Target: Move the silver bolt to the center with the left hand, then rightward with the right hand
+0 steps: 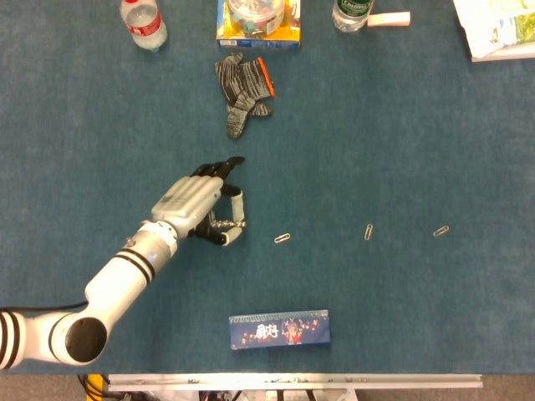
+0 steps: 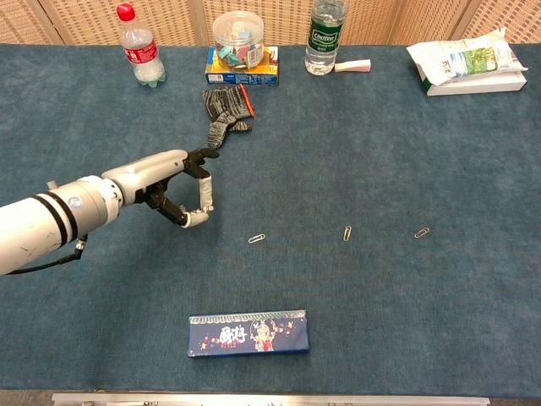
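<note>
Blue carpet-like surface [image 2: 406,321], carrying the items listed from left to right; red-capped bottle [image 2: 139,49] at the far left edge; left hand [image 1: 201,205] [image 2: 173,182] on a white arm with black bands, reaching in from the near left, dark fingers [image 1: 221,170] held together and pointing far-right, thumb curled beneath; silver bolt [image 1: 227,223] [image 2: 199,211] pinched between thumb and fingers, left of the surface's middle, whether it touches the surface cannot be told; grey knit glove [image 2: 224,108] with an orange cuff, far of the hand; clear jar [image 2: 238,38] of coloured bits standing on a blue-and-yellow box [image 2: 243,76] at the far edge; dark blue printed box [image 2: 248,331] lying flat at the near edge, right of the arm; first paperclip [image 2: 256,238] just right of the hand; green-labelled bottle [image 2: 325,38] at the far edge, a small pink item [image 2: 353,65] beside it; second paperclip [image 2: 347,233] near the middle; third paperclip [image 2: 421,232] further right; white-and-green packet [image 2: 461,63] at the far right corner; right hand outside both views.
</note>
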{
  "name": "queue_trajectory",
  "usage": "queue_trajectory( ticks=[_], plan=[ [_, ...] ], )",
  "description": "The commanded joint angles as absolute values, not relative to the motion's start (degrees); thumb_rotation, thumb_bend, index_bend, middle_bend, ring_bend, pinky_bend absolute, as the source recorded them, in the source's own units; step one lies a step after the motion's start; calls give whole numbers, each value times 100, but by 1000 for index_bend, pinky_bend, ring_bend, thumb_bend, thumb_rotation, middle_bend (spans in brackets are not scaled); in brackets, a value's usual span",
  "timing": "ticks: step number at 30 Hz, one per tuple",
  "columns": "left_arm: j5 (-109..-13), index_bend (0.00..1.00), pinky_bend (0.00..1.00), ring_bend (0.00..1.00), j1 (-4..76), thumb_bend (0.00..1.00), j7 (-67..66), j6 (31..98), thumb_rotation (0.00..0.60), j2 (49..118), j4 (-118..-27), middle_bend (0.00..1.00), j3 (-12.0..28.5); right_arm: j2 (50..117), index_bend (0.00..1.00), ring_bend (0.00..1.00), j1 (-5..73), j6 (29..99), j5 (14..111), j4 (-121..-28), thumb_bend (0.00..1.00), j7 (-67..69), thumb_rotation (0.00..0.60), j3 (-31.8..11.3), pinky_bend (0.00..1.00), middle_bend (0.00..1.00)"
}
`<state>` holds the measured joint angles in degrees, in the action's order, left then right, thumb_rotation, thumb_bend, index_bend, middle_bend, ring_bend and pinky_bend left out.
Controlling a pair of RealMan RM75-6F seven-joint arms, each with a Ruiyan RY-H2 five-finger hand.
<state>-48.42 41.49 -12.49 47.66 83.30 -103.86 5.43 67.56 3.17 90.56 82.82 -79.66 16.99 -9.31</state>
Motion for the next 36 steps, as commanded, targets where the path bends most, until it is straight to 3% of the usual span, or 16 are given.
queue_trajectory(
  ticks=[1, 36],
  plan=[
    [-4730, 589, 0, 0, 4331, 331, -1383, 4705, 600, 8351, -10371, 0, 637, 6731, 621, 322, 287, 9084, 8256, -7937, 291, 1746, 600, -948, 485, 465],
    [-3313, 598, 0, 0, 6183, 338, -1813, 4148, 600, 9432, -9023, 0, 1288, 6638, 621, 322, -60, 9153, 7787, -7372, 292, 2400, 600, -1191, 485, 465]
  ],
)
